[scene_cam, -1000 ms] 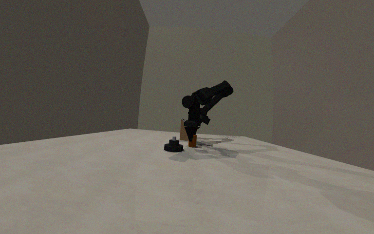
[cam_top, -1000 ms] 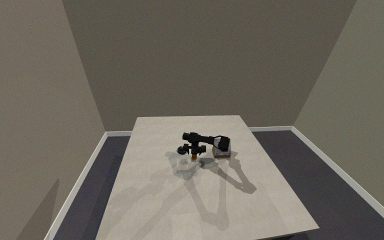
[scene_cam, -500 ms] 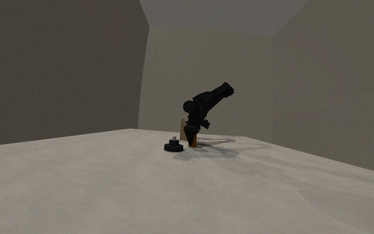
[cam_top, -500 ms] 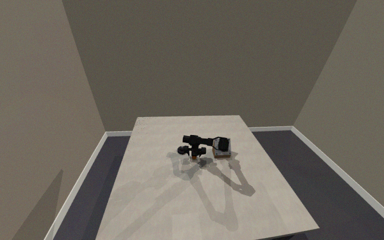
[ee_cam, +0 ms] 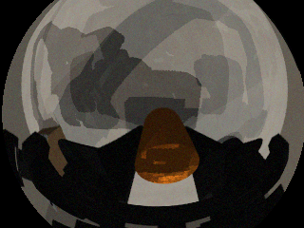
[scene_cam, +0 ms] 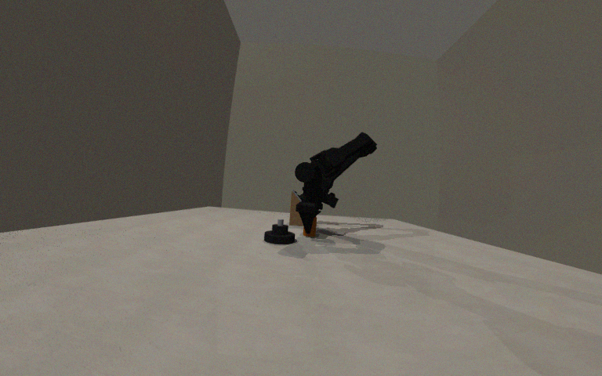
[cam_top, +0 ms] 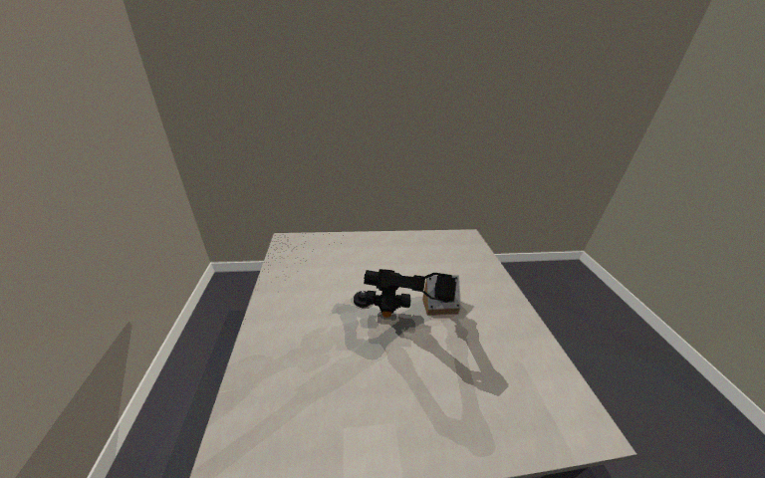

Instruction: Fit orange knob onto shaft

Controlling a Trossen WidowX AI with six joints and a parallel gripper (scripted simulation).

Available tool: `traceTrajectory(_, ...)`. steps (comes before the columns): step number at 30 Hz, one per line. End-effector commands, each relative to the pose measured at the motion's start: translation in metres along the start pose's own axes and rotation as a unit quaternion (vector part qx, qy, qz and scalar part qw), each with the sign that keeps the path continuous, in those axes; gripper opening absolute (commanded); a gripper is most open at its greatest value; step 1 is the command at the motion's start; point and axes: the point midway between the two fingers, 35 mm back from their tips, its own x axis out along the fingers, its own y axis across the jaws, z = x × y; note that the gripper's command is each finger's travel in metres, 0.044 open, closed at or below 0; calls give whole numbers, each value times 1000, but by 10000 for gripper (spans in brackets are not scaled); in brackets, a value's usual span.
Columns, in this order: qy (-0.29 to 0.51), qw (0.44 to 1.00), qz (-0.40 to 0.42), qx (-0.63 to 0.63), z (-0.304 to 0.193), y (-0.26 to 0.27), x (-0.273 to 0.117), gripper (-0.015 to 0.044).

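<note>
The orange knob [cam_top: 385, 315] [scene_cam: 313, 230] [ee_cam: 163, 163] stands upright on the table, between the fingers. My gripper [cam_top: 386, 312] [scene_cam: 309, 230] [ee_cam: 162, 130] points down and is shut on it, with a finger against each side in the wrist view. The knob's underside and hole are hidden. The black round pedestal [cam_top: 361, 301] [scene_cam: 279, 238] stands close beside the gripper, left of it in the top and exterior views. The silver shaft [scene_cam: 280, 222] sticks up from its middle; its flat side cannot be made out. In the wrist view the pedestal is mostly hidden behind the right finger.
A brown block with a grey, screwed top [cam_top: 442, 310] [scene_cam: 295, 213] [ee_cam: 59, 154] stands right of the gripper in the top view and behind it in the exterior view. The arm reaches across above it. The pale table [cam_top: 316, 394] [scene_cam: 222, 301] carries the arm's shadows.
</note>
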Motion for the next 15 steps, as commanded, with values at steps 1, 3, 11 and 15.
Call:
traceTrajectory(1,-2,1000,0,2,0,0,0,105)
traceTrajectory(3,2,1000,-5,1,-1,-3,-3,52)
traceTrajectory(11,14,1000,-13,0,-3,-15,-37,0)
traceTrajectory(15,15,1000,-13,0,-2,-17,-59,0)
